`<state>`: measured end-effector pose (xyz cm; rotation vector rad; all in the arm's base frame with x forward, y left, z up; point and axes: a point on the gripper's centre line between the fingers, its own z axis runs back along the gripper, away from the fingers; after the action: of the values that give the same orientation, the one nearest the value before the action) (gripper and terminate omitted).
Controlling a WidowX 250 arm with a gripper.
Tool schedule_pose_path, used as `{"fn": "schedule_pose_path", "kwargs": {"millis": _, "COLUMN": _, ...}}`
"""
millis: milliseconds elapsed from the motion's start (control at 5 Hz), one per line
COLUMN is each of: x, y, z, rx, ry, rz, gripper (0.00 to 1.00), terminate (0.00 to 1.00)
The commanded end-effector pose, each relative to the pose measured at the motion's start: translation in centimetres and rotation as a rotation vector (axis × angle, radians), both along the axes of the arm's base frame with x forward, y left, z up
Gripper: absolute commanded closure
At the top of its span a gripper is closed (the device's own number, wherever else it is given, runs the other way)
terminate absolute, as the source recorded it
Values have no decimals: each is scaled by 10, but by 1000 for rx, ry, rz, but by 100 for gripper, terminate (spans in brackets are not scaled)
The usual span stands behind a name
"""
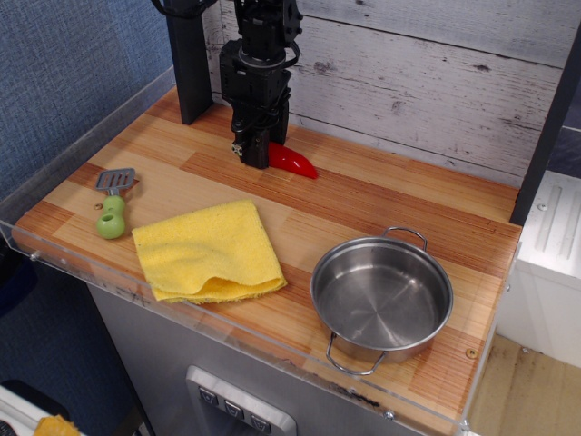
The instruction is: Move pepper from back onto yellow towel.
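A mock kitchen test bench: wooden countertop (pixel 381 204), whitewashed plank backdrop (pixel 436 73), steel pot (pixel 381 298), small spatula (pixel 113 202).

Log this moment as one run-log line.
phase: grasp | gripper: shut on pepper, stem end | pepper: tilted, at back | yellow towel: bare | pot: empty

Even, bright, diffuse light. Soft faint shadows under steel pot (pixel 382 298) and yellow towel (pixel 208 251). Mild glare on pot's inner wall and clear acrylic edge (pixel 227 329), lower frame. Focus sharp throughout; corners slightly darker.
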<state>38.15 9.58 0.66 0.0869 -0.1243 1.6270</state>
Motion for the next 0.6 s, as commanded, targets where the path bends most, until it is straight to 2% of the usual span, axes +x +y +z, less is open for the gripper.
{"fn": "schedule_pose_path", "kwargs": {"millis": 0, "x": -3, "y": 9, "z": 15, "rx": -14, "ry": -21, "rz": -33, "gripper": 100, "terminate": 0}}
{"fn": "schedule_pose_path", "kwargs": {"millis": 400, "x": -2, "y": 7, "z": 50, "rx": -18, "ry": -87, "rz": -52, "gripper": 100, "terminate": 0}}
